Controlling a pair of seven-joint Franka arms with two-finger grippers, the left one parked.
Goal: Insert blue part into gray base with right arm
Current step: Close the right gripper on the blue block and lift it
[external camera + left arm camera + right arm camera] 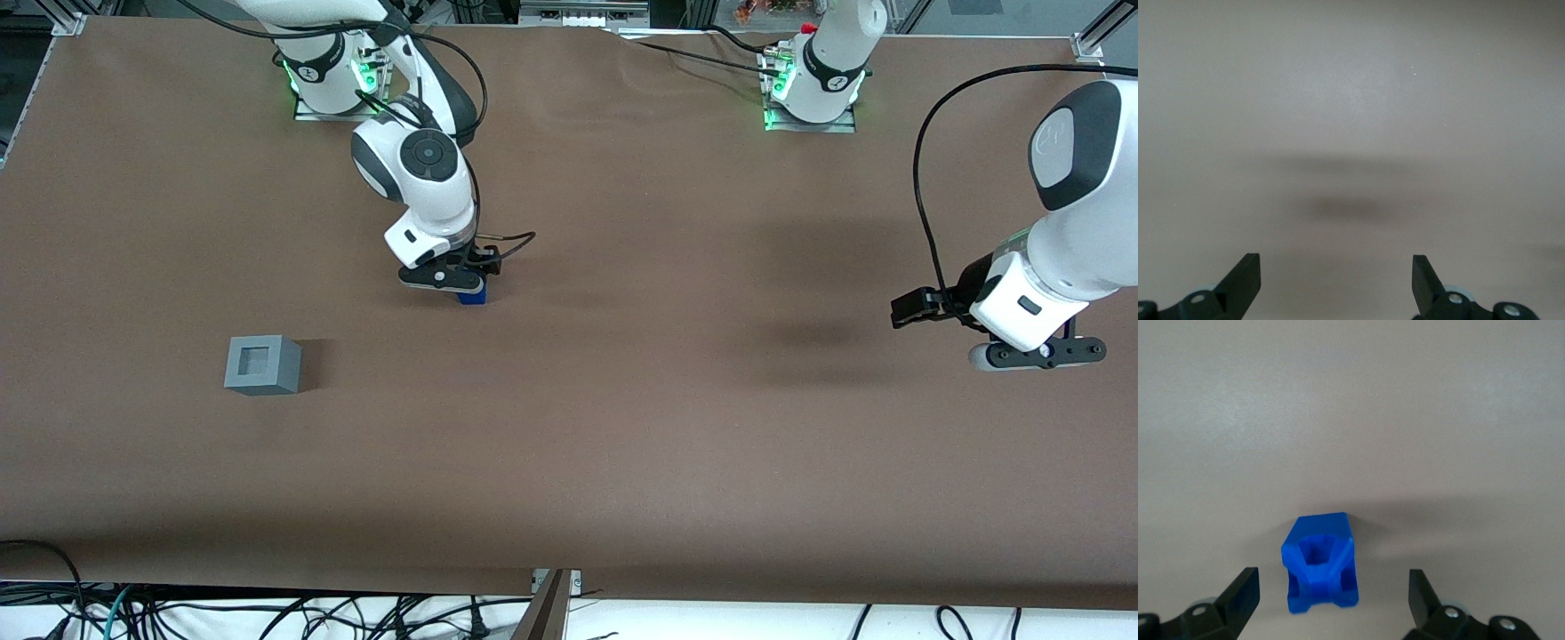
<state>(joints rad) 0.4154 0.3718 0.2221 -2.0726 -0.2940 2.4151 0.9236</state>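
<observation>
Blue part: the blue part (1319,563) lies on the table (622,427) directly under the right arm's gripper (1331,597), between its two fingers (1241,597) but touching neither; in the front view it peeks out just below the gripper (458,286).
Gripper state: spread wide and holding nothing, with clear gaps on both sides of the block.
Likely handling: small, rigid moulded plastic, probably very light; smooth faces could slip or twist under an off-centre pinch. It does not look fragile.
Where to grip: across two opposite flat side faces, low enough that the pads sit on solid wall rather than on the hollowed, ribbed face turned toward the wrist camera.
Gray base: the gray base (262,364) stands upright with its recess facing up, nearer the front camera than the blue part and well apart from it.
Surface: flat matte brown covering, even, with soft shadows.
Room: nothing stands between part and base.
</observation>
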